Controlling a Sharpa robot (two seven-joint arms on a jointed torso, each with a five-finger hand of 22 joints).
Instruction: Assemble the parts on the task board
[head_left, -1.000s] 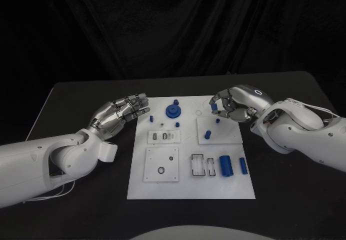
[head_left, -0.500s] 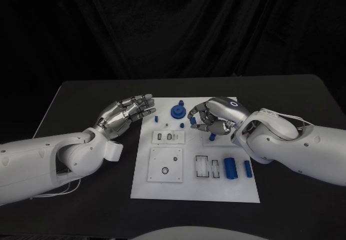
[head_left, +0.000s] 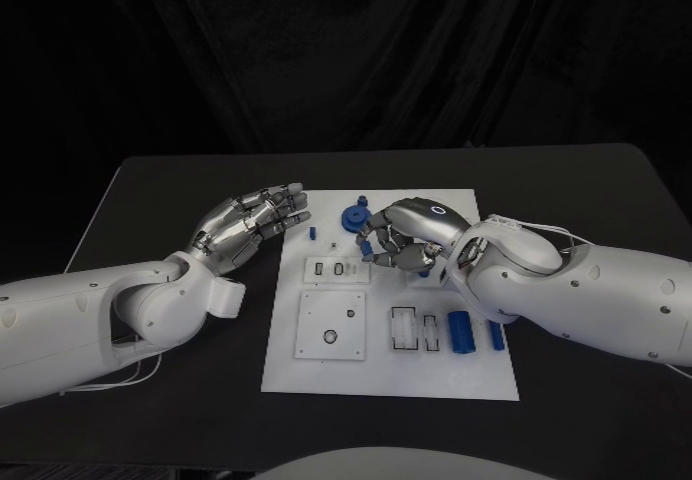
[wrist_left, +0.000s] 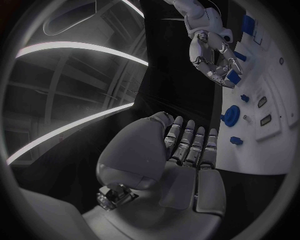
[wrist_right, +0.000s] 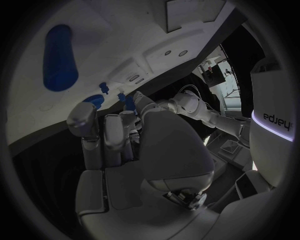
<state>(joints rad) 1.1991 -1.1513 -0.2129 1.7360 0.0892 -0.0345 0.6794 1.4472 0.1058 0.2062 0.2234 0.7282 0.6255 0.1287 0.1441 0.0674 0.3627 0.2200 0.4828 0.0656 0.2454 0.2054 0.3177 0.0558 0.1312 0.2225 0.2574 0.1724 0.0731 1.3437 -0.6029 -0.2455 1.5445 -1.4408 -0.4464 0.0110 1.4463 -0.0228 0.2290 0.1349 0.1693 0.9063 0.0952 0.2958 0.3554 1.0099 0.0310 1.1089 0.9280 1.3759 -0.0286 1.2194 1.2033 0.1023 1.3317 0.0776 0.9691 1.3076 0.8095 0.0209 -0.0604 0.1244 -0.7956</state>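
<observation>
Two arms clad in smooth white, rounded shells are seen, jointed in bulbous segments. The left hand (head_left: 248, 222) is built of silver metal with dark seams between its finger segments; a white cuff block sits just behind its wrist. The right hand (head_left: 405, 235) is made of the same silver metal, and a small blue ring of light is set on its back. Thin white cables are looped along the right forearm just behind that hand, and more are seen under the left arm.
</observation>
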